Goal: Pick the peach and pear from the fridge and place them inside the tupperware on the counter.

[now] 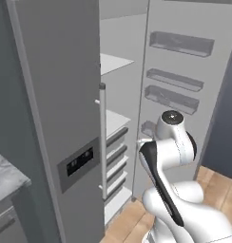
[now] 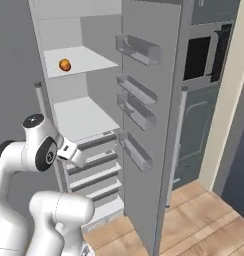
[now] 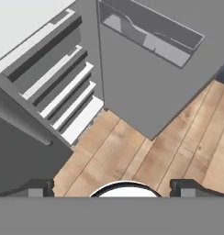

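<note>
Looking down past open fridge door [image 3: 146, 87] with clear door bin [image 3: 150, 32]; drawer fronts [image 3: 63, 92] stepped at left, wooden floor [image 3: 146, 156] below.

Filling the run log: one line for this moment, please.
tall grey fridge: door open | small orange-red round peach: upper shelf | pincer: open, empty, facing floor

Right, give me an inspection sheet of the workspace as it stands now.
Surface: marbled counter corner at left base view's left edge; bare where visible.
Job's things: fridge with right door open; one small orange-red fruit, probably the peach, alone on an upper shelf.
Clutter: nothing seen; door bins look empty.
Grippers: pincer open, holding nothing, aimed down at the wooden floor.
Cables: nothing seen.
Surroundings: built-in oven right of the fridge.
</note>
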### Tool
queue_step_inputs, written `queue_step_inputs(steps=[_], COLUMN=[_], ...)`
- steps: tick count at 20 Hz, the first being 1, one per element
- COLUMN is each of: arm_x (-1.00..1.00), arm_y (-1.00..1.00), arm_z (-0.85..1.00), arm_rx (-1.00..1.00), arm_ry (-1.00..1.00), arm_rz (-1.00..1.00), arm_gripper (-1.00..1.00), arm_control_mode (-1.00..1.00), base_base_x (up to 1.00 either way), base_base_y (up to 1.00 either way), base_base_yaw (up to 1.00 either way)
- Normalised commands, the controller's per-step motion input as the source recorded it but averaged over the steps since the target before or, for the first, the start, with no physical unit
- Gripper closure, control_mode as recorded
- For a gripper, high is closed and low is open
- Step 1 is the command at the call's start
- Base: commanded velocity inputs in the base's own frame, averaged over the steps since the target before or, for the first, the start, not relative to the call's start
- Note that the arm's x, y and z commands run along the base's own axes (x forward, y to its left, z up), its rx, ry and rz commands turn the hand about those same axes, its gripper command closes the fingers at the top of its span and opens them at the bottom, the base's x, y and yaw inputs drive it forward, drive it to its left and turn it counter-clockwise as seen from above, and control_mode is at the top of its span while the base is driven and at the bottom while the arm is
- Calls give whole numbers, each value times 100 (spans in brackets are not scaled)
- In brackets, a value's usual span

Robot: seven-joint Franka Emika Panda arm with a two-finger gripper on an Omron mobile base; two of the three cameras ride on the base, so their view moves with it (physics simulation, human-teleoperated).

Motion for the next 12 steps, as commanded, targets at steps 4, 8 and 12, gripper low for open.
queue_step_inputs(steps=[4,8,12], arm_x=[0,0,0], arm_y=[0,0,0], arm_z=[0,0,0], arm_rx=[0,0,0], arm_ry=[0,0,0], arm_rz=[0,0,0], arm_gripper=[-100,-100,-100], arm_control_mode=[100,100,100], base_base_x=[62,44,42], base_base_y=[-26,-10,-2], base_base_yaw=[44,31,19])
